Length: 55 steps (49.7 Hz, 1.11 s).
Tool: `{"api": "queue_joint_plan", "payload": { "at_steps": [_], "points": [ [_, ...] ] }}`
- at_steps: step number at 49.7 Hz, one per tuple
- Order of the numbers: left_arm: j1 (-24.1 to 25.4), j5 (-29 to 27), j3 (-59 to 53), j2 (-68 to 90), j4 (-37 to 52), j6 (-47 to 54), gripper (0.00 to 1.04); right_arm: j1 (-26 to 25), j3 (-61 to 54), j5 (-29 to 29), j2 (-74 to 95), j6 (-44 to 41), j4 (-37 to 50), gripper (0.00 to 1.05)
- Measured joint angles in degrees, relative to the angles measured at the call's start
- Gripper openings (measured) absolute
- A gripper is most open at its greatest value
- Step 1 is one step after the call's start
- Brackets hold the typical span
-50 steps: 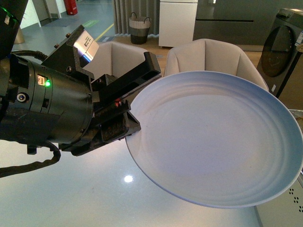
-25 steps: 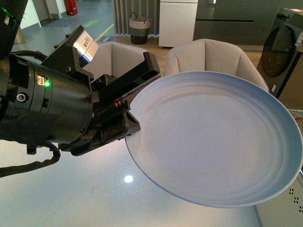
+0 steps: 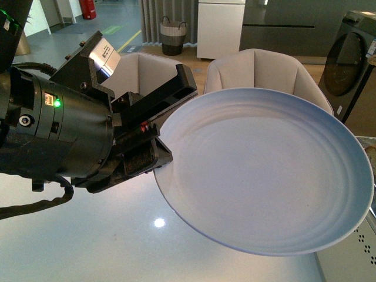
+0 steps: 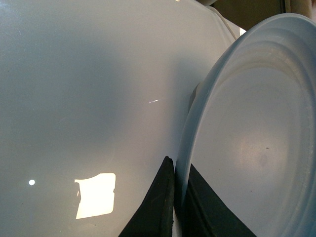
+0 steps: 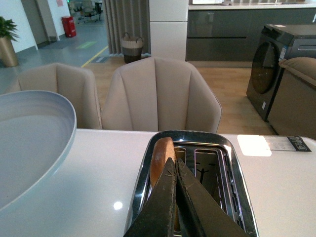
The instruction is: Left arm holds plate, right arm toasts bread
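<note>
A large pale blue-grey plate [image 3: 264, 170] hangs above the white table, empty, with its face tilted toward the front camera. My left gripper [image 3: 158, 155] is shut on its left rim, at the end of the bulky black left arm [image 3: 53, 129]. In the left wrist view the two black jaws [image 4: 177, 160] pinch the plate's rim [image 4: 197, 128] edge-on. In the right wrist view my right gripper [image 5: 174, 160] is shut on nothing, in front of the bread [image 5: 162, 153]. Only the brown crust shows, standing in one slot of the chrome toaster [image 5: 237, 173]. The plate's edge [image 5: 29, 133] shows beside the toaster.
The toaster's other slot [image 5: 206, 168] is empty. Two beige chairs [image 3: 258, 67] [image 5: 160, 94] stand behind the glossy white table [image 3: 88, 241]. A dark washing machine [image 5: 269, 64] and a woven basket [image 3: 172, 32] are on the floor beyond.
The left arm and the plate have shifted very slightly to the left. Nothing else has visibly changed.
</note>
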Motion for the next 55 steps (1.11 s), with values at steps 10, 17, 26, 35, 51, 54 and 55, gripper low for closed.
{"api": "queue_joint_plan", "payload": {
  "at_steps": [10,17,26,35,51,54,55],
  "points": [
    [-0.02,0.04,0.0,-0.02,0.0,0.0,0.03,0.0,0.0,0.0,-0.02,0.0,0.0,0.24],
    [-0.02,0.04,0.0,-0.02,0.0,0.0,0.03,0.0,0.0,0.0,-0.04,0.0,0.0,0.55],
    [-0.02,0.09,0.0,-0.02,0.0,0.0,0.03,0.0,0.0,0.0,-0.04,0.0,0.0,0.91],
    [-0.02,0.09,0.0,-0.02,0.0,0.0,0.03,0.02,0.0,0.0,-0.04,0.04,0.0,0.96],
    [-1.33,-14.88,1.55,-0.02,-5.53,3.69,0.03,0.02,0.0,0.0,-0.07,0.04,-0.02,0.96],
    [-1.22,-15.5,1.73,-0.02,-5.7,4.07,0.03,0.02,0.0,0.0,-0.09,0.04,-0.02,0.96],
    [-1.22,-15.41,1.86,-0.02,-5.81,4.09,0.03,0.02,0.0,-0.02,-0.09,0.04,-0.02,0.96]
  ]
}}
